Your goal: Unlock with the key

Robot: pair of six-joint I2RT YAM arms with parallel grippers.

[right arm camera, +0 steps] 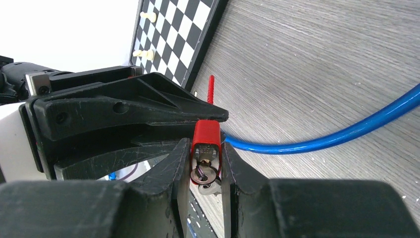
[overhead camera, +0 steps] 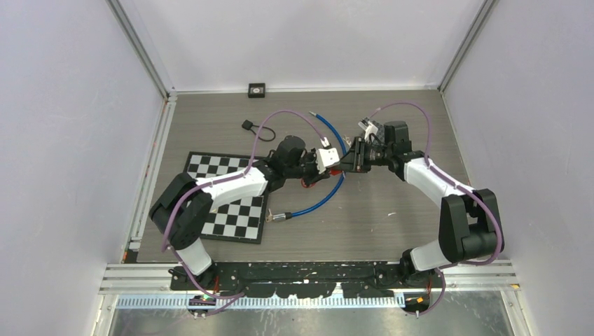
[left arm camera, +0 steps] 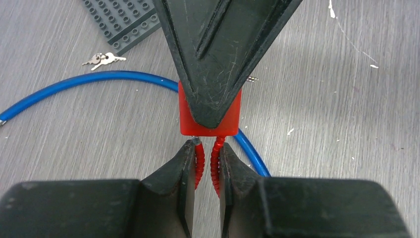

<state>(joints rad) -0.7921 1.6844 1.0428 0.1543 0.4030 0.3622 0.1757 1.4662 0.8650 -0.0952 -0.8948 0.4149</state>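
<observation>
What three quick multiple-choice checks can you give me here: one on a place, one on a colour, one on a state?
1. Where do the loose keys lie?
A on the chessboard
B on the table by the grey brick plate
C against the back wall

2. What colour is the long cable?
A green
B blue
C yellow

3. What is the left gripper doing?
A hanging open above the table
B shut on the long cable
C shut on the padlock's red loop

Answers:
1 B, the keys sit on the tabletop next to the plate.
2 B, it shows blue in every view.
3 C, its fingers pinch the ribbed loop just below the lock body.
</observation>
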